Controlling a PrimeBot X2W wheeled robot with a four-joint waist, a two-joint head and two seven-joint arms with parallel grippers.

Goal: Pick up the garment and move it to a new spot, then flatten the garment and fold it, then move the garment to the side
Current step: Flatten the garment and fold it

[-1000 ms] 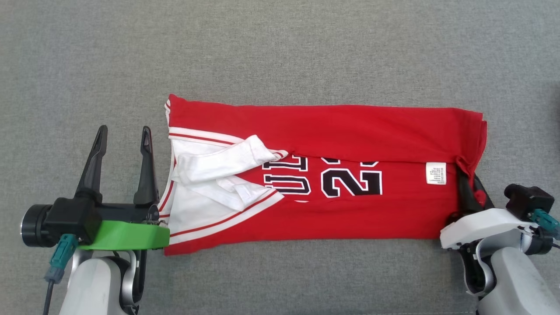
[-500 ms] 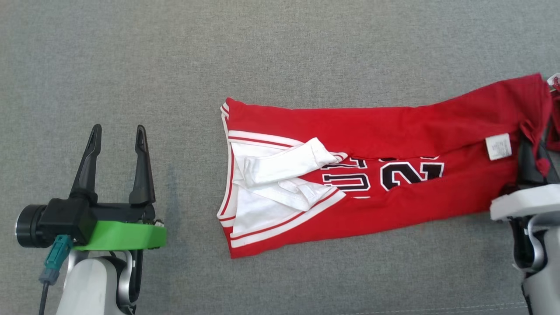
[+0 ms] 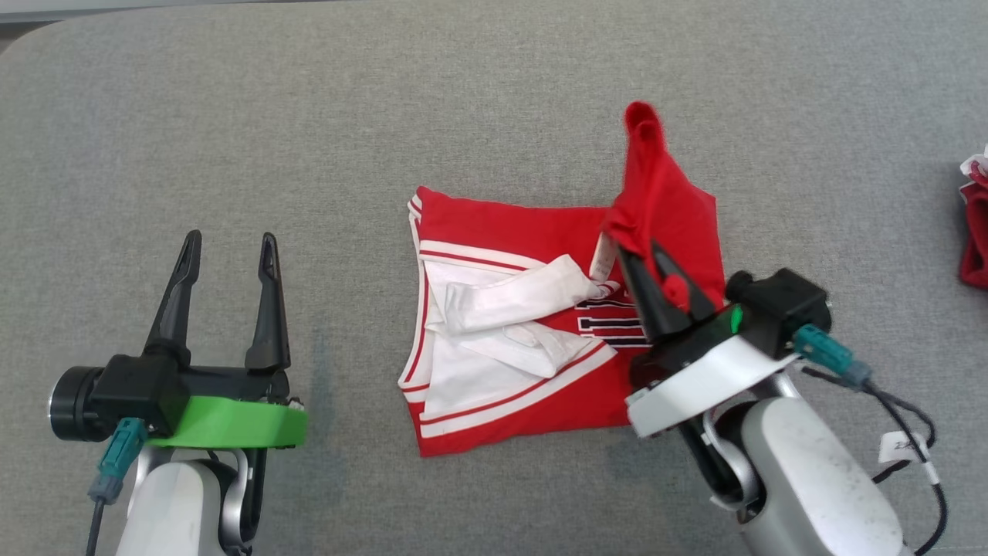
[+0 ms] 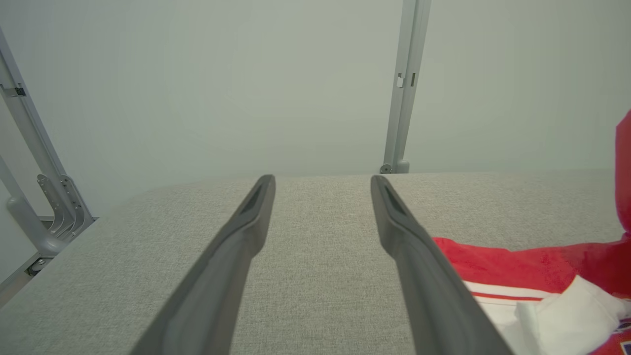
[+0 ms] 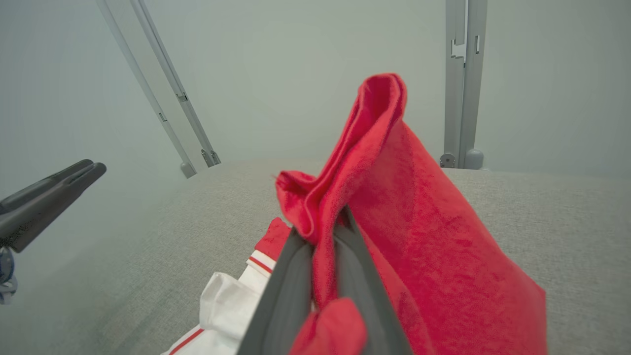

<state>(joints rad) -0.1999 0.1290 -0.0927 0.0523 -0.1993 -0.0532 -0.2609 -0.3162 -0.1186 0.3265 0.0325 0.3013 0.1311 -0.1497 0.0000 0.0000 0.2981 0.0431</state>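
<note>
My right claw pinches the garment by its red end, held above the rest, which lies just left; my left claw is spread and empty. Risk (shallow, bunched bite): the cloth slips and the fold skews.

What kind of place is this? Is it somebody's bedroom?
Probably a robot test room, not a bedroom. The red jersey lies on a big grey cloth-covered table, a metal frame post stands behind it, and the wall is bare and pale.
</note>
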